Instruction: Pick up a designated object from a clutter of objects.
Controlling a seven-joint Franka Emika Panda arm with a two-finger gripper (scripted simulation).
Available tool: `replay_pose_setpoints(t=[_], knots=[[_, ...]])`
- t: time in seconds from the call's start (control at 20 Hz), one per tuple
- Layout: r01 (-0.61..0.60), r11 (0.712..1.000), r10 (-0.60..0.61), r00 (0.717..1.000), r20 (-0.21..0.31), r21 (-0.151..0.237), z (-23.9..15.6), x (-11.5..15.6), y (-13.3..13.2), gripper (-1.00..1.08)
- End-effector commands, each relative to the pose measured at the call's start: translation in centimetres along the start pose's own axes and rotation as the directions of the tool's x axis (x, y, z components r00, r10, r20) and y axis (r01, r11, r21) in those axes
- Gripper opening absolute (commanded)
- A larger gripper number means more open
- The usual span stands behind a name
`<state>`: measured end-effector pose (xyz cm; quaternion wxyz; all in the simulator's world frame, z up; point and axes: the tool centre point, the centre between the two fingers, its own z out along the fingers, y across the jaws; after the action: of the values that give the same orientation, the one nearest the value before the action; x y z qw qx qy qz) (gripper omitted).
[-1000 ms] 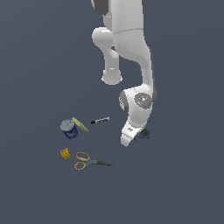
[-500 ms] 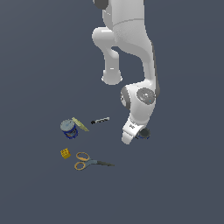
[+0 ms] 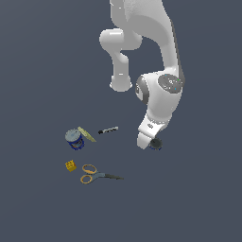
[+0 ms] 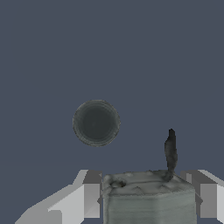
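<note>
the white panda arm reaches down from the top of the exterior view, its hand low at the table, on the exterior view's right, well apart from the main clutter; in the wrist view the hand has a pale grey-white blocky piece between its two light fingers, one finger at each side of it; the fingers appear pressed on its sides, though actual contact is hard to confirm at this resolution; in the exterior view only the dark disc on the table shows by the fingertips, and the piece is hidden there; a dark round disc lies on the table beyond the hand in the wrist view, clear of the fingers; a thin dark upright sliver rises by the piece's edge, identity unclear; on the exterior view's left: blue can with a tan flat strip leaning just beside it; black-and-white marker near them, toward the hand; yellow cube below the can; orange-handled scissors just beside the cube, blades pointing to the exterior view's right
</note>
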<state>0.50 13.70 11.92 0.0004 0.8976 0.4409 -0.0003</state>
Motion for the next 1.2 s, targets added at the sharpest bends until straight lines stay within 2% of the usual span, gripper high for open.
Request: replay_pose_setpoints(t=[0.0, 0.7, 1.15], knots=[[0.001, 1.0, -0.001, 1.0, -0.001, 0.0, -2.8, 0.5, -0.2, -1.0], [0.001, 1.0, -0.001, 1.0, -0.001, 0.001, -17.5, 3.2, -0.9, -1.0], [0.0, 1.0, 0.0, 1.0, -0.001, 0.001, -23.1, 4.4, -1.0, -1.0]])
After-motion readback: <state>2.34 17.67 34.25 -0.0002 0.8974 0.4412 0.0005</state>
